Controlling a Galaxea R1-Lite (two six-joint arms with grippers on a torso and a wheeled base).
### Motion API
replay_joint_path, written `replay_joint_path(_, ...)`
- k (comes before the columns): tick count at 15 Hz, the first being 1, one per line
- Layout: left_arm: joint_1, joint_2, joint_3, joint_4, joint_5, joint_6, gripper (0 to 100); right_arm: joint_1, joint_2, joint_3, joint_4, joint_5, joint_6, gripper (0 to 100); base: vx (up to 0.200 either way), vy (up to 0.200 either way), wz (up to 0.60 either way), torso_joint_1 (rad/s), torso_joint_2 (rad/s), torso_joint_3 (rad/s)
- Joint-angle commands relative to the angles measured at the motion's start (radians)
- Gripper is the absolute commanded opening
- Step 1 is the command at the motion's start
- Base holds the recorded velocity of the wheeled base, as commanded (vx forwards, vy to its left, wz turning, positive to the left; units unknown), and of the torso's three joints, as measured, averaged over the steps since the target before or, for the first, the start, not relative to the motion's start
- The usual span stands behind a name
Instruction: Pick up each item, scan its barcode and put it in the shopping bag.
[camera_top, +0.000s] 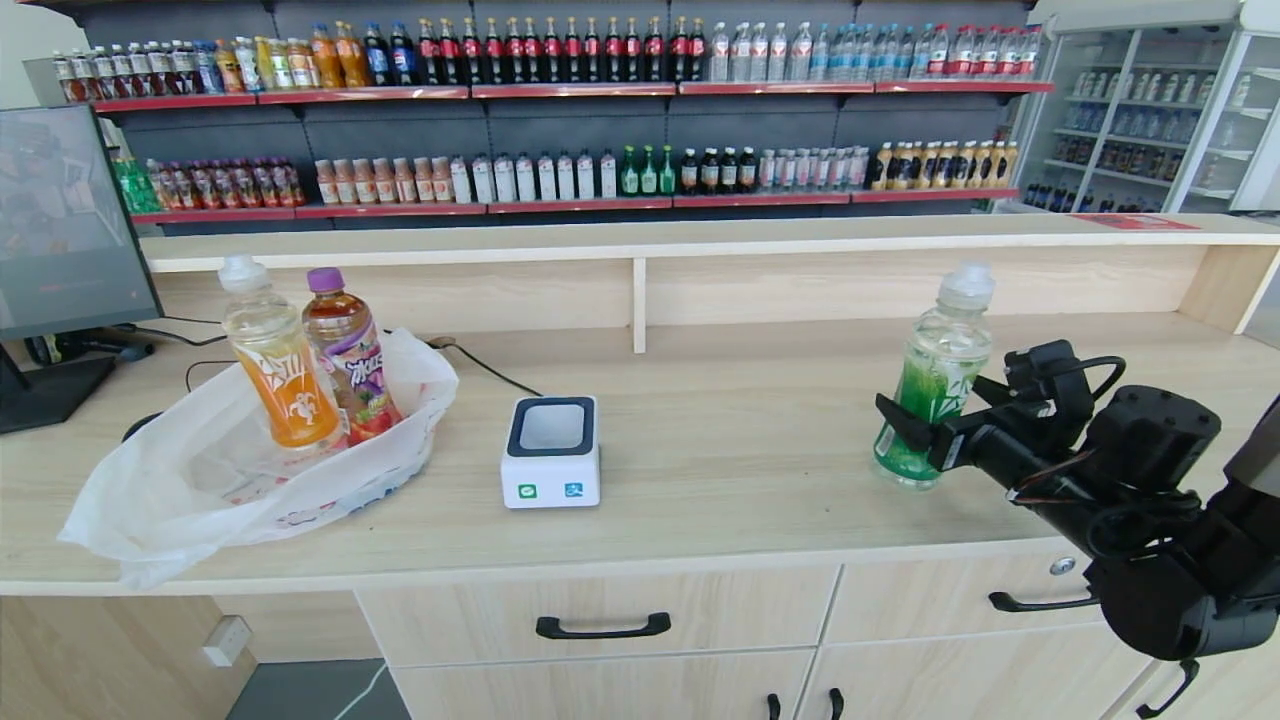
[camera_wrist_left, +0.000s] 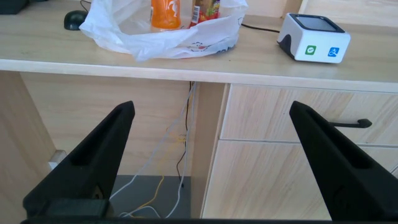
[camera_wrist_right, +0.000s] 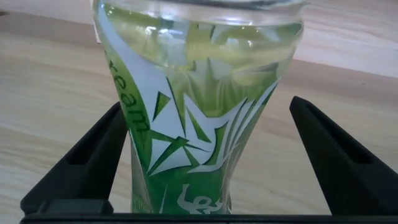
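Note:
A green-labelled bottle (camera_top: 935, 380) with a white cap stands upright on the right side of the wooden counter (camera_top: 740, 450). My right gripper (camera_top: 930, 410) is open with one finger on each side of the bottle's (camera_wrist_right: 199, 124) lower half; in the right wrist view the gripper (camera_wrist_right: 206, 106) has a small gap on one side. The white barcode scanner (camera_top: 551, 450) sits mid-counter. At the left, the white shopping bag (camera_top: 200, 480) holds an orange drink bottle (camera_top: 275, 370) and a purple-capped bottle (camera_top: 350, 360), both upright. My left gripper (camera_wrist_left: 211, 106) hangs open and empty in front of the counter, below its top.
A monitor (camera_top: 60, 220) stands at the far left, with a black cable (camera_top: 480, 365) running behind the bag. Drawers with black handles (camera_top: 603, 628) line the counter front. A raised ledge (camera_top: 640, 245) backs the counter, with shelves of bottles beyond. A mouse (camera_wrist_left: 74, 20) lies by the bag (camera_wrist_left: 161, 37).

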Motion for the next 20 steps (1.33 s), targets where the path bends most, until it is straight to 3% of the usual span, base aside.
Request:
replay_joint_path(1,0.001,0.0,0.0,0.0,0.0,-0.001,100,0.006,0.002,-0.016,-0.001,0.001,0.003,100,0.0,0.0,0.0,0.0,0.0,0.0)
replay_joint_path(8,0.001,0.0,0.0,0.0,0.0,-0.001,100,0.004,0.009,-0.048,-0.001,0.001,0.011,100,0.0,0.0,0.0,0.0,0.0,0.0)
replay_joint_path(9,0.001,0.0,0.0,0.0,0.0,-0.001,100,0.004,0.009,-0.05,-0.001,0.001,0.011,0,0.0,0.0,0.0,0.0,0.0,0.0)
replay_joint_path(20,0.001,0.0,0.0,0.0,0.0,-0.001,100,0.009,-0.005,-0.047,-0.001,0.001,0.011,0,0.0,0.0,0.0,0.0,0.0,0.0)
